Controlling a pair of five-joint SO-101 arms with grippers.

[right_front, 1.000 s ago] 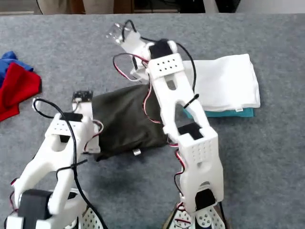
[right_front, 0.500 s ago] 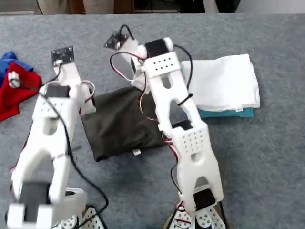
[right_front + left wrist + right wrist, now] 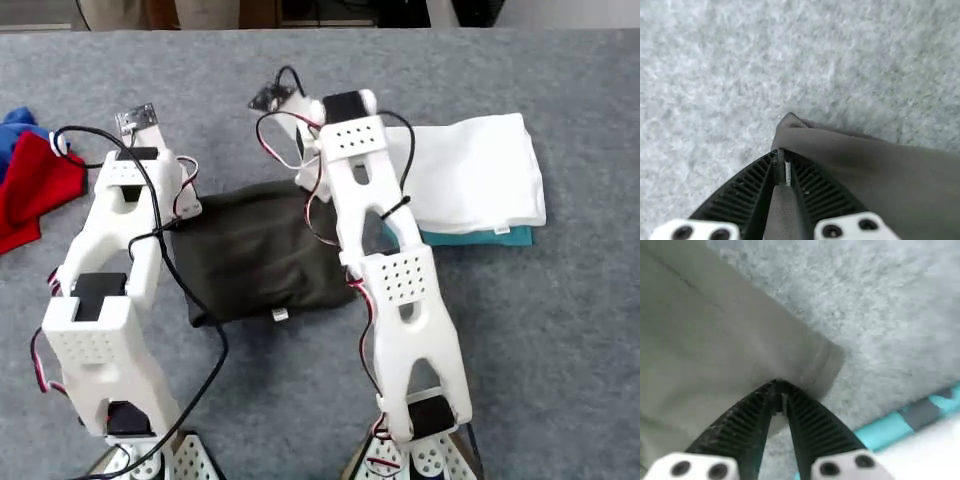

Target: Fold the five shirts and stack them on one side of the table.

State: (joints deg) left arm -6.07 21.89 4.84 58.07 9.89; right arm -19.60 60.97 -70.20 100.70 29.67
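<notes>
Two arms on station over the grey table [image 3: 560,330], both working the same item. Item one: dark olive shirt [image 3: 265,255], folded to a rough rectangle, lying at the table's centre between the arms. I see the left gripper [image 3: 781,156] at its far left corner, fingers pressed together with a fold of the olive cloth pinched between them; the corner rises to a small peak just beyond the tips. Right gripper [image 3: 780,390] at the far right corner, fingers likewise closed on the edge of that shirt. Item two: white shirt [image 3: 475,175], folded, on the right side of the table, near the olive one; I cannot tell whether they touch. Item three: teal shirt [image 3: 480,237], folded, under the white one, its near edge showing. Items four and five: red shirt [image 3: 35,185] and blue shirt [image 3: 15,128], loose and crumpled at the left edge, the blue lying farther back and touching the red.
</notes>
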